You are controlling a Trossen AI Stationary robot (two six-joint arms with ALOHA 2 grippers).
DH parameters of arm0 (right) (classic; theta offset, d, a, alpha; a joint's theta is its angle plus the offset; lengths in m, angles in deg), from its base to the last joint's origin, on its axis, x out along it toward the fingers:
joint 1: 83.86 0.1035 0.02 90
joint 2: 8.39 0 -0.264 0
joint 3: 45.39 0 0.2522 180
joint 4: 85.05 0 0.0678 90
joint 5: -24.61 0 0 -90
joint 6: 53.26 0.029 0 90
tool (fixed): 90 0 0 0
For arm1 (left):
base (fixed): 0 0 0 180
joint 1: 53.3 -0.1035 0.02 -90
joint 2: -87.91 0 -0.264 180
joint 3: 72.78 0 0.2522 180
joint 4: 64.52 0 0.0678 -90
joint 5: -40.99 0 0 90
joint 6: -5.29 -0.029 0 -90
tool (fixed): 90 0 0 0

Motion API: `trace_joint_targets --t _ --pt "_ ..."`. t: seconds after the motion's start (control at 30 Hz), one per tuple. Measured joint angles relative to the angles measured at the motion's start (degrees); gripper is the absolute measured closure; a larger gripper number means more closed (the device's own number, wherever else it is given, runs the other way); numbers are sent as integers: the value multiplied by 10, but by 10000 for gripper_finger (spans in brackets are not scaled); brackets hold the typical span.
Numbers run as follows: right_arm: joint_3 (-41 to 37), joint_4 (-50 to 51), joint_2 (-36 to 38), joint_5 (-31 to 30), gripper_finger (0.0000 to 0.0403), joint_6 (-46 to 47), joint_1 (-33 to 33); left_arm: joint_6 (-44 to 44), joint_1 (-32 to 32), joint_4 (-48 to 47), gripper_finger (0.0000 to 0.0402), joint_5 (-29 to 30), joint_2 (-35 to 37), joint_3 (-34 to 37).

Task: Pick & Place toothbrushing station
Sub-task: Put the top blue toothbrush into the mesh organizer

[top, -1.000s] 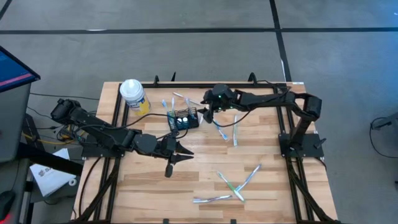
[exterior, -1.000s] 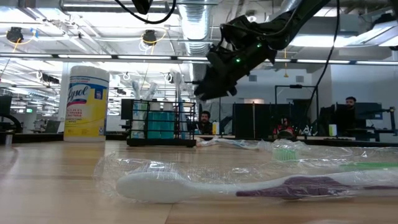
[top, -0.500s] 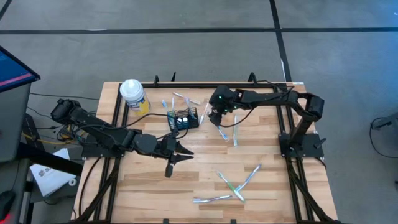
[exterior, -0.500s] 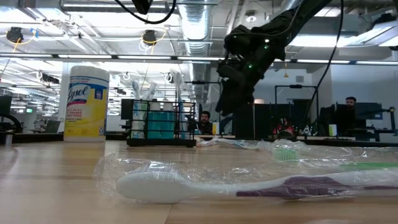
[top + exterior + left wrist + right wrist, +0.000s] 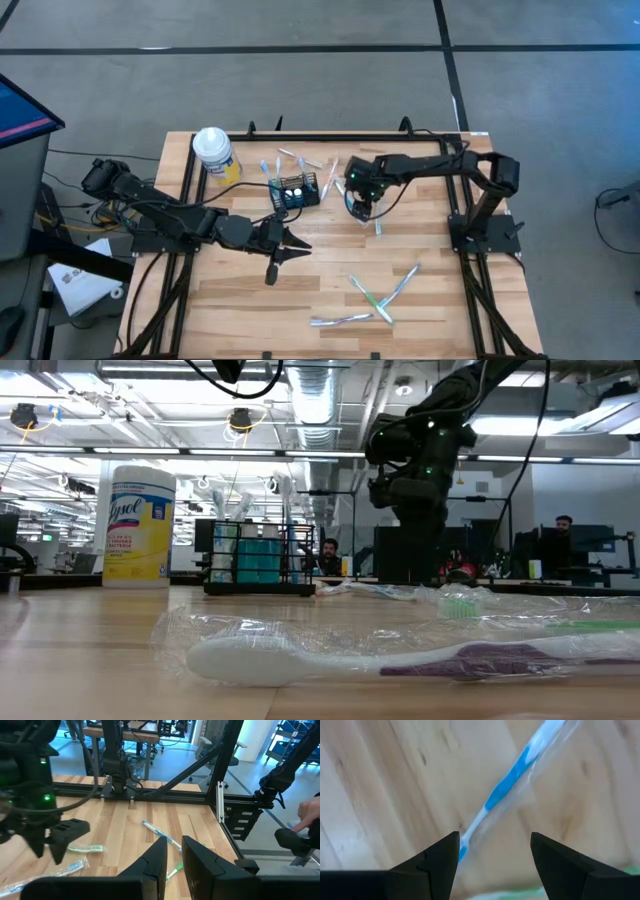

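Wooden slats make up the counter (image 5: 300,290), with grey floor around it. At about 11 o'clock of its middle stands the toothbrushing station (image 5: 295,190), a black wire-mesh caddy, with a yellow canister (image 5: 214,153) farther toward 10 o'clock. Just at the caddy's 3 o'clock side, the right gripper (image 5: 362,207) points down with fingers (image 5: 432,857) spread wide above a wrapped blue toothbrush (image 5: 512,795), not touching it. The left gripper (image 5: 292,247) waits at 8 o'clock, its fingers (image 5: 155,857) nearly together, holding nothing.
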Motion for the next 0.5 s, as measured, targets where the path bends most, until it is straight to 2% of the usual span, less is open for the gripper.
trace_joint_targets --t 0.27,0.5 --pt "0 38 0 0 168 28 48 0 0 0 348 0 0 0" --pt "-17 20 0 -6 168 55 79 0 0 0 348 0 0 0"
